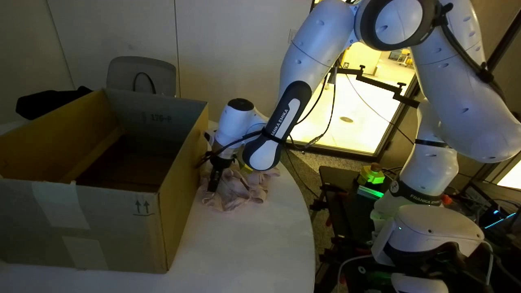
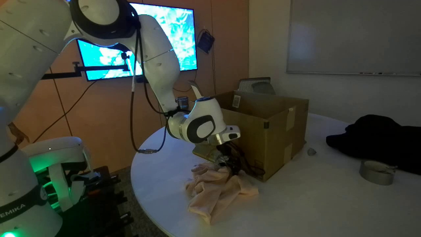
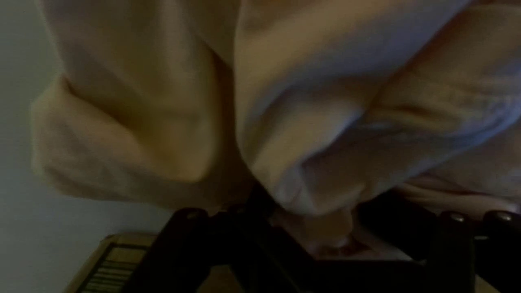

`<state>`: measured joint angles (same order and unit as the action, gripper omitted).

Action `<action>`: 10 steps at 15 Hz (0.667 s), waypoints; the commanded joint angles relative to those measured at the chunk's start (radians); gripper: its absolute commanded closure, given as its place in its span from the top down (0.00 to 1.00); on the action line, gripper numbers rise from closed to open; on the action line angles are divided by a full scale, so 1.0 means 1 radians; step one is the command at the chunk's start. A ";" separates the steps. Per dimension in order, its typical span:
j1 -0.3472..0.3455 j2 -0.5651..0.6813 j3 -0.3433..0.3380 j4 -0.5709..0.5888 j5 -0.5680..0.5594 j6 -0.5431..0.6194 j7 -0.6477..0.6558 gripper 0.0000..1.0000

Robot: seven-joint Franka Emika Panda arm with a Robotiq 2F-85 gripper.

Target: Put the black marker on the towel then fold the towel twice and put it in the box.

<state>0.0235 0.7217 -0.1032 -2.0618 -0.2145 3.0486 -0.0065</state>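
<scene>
Fingers (image 3: 244, 240) apart, towel (image 3: 285, 114) bunched between.

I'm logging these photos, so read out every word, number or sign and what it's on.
"RANKA EMIKA", start obscured: robot arm's forearm.
"FRANKA EMIKA": dark band low on the arm.
Two upward arrows, underlined: side of the box.
Characters seemingly ending "-P", rest too blurred: its inner wall.
Label inside the box: too small to read.
Striped print, wrist view: no readable words.

Pale peach towel (image 2: 213, 192) bunched up, wrinkled on the table (image 1: 252, 248), just beside the box (image 1: 118, 211). Box upright, brown cardboard, top open.
</scene>
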 commanded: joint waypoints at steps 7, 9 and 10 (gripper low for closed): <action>0.115 -0.157 -0.142 -0.159 -0.021 0.007 -0.005 0.00; 0.184 -0.207 -0.218 -0.218 -0.046 0.011 0.011 0.02; 0.216 -0.228 -0.252 -0.241 -0.055 0.007 0.021 0.02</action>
<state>0.1404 0.5993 -0.2534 -2.1904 -0.2312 3.0473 -0.0217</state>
